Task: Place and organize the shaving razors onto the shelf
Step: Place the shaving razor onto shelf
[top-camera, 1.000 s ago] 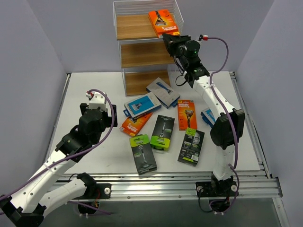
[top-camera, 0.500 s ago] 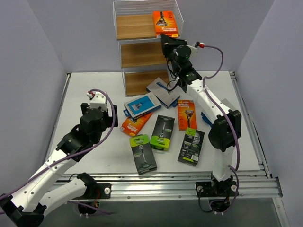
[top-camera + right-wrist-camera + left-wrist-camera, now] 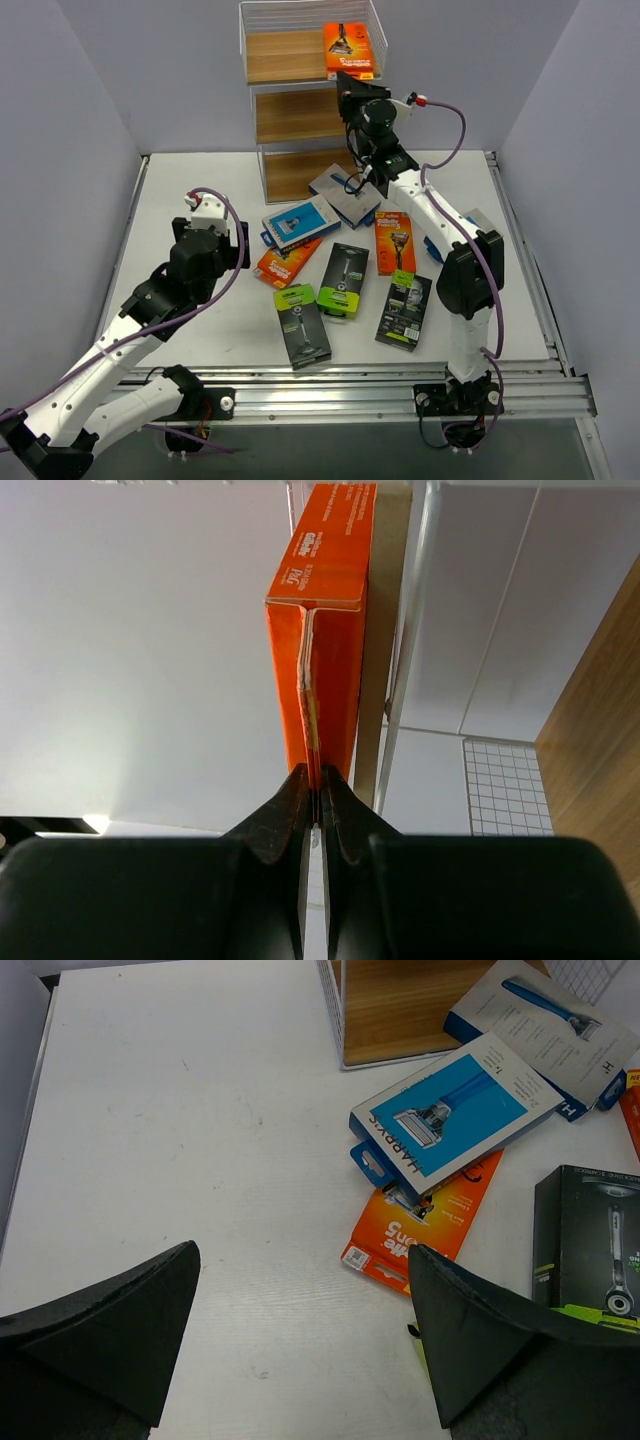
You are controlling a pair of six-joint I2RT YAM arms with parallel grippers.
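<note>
The right arm stretches up to the shelf (image 3: 300, 115). Its gripper (image 3: 317, 785) pinches the thin flap of an orange razor pack (image 3: 349, 48) at the right end of the shelf's top tier. The left arm is bent low, in front and left of the shelf, and its gripper (image 3: 302, 1258) has the fingers spread wide over the table (image 3: 200, 1110).

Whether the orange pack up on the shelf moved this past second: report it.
Yes. The orange pack, held by the right hand, swung its near end left, squaring with the shelf.

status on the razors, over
Right gripper shut on orange razor pack, at shelf top tier, right end. Left gripper open, empty, over table. Other packs loose on table; wire rail close beside held pack.
</note>
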